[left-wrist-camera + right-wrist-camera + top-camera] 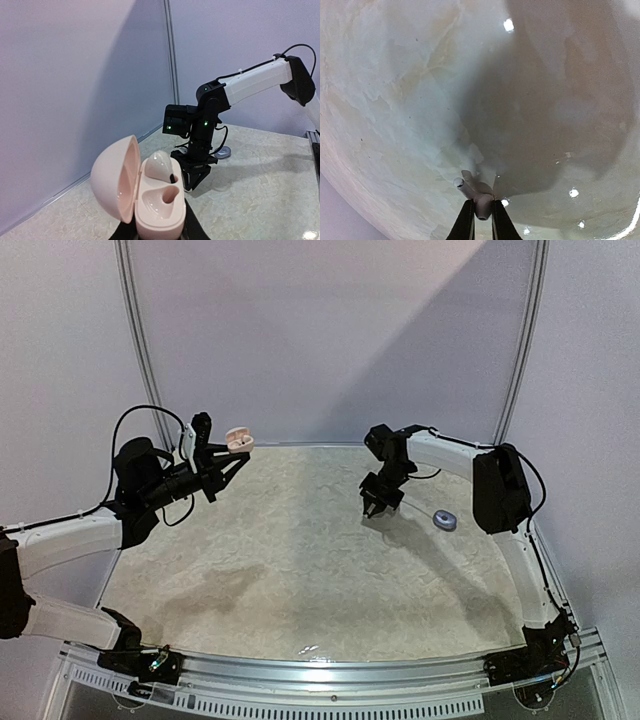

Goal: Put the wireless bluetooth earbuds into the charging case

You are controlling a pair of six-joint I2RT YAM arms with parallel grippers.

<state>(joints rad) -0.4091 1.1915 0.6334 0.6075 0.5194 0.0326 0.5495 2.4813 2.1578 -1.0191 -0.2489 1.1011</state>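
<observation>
between the closed tips of the right hand sits a grey earbud, near the bench; the left hand clamps the open charging case

Open tabletop centrally; grey disc near right tool

The left end effector is holding the case, an earbud inside, above the bench's left rear. The right end effector is pinching a second earbud, left of a disc.
</observation>
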